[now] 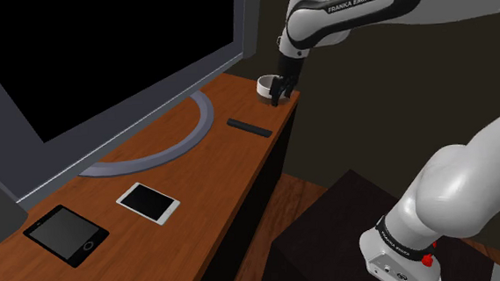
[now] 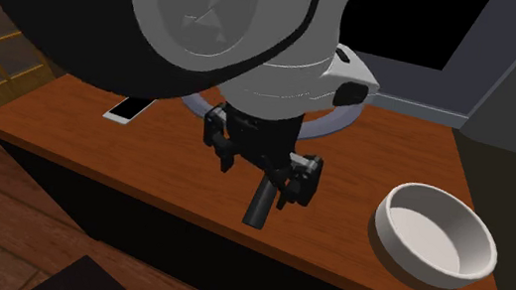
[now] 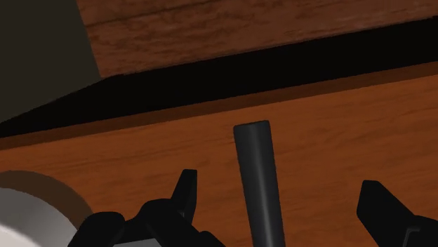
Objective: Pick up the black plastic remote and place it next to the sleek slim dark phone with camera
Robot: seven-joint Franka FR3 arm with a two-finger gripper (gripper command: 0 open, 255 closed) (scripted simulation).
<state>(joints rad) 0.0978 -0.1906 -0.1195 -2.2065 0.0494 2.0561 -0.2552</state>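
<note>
Wrist view: remote [image 3: 255, 168] ran out of frame between the fingers [image 3: 184, 195], its near end unseen; fingers cut at their bases by the same edge; bowl [image 3: 31, 210] showed as a cropped curve. Second exterior view: arm [image 2: 220, 25] covered much of the table [image 2: 69, 122], most of the television's stand ring [image 2: 349, 114] and all but a corner of a white flat device [image 2: 128, 110]; remote's upper end lay behind the gripper [image 2: 260, 179]. Shoulder view: television [image 1: 103, 55] cut by top and left edges; bowl partly behind the gripper.
</note>
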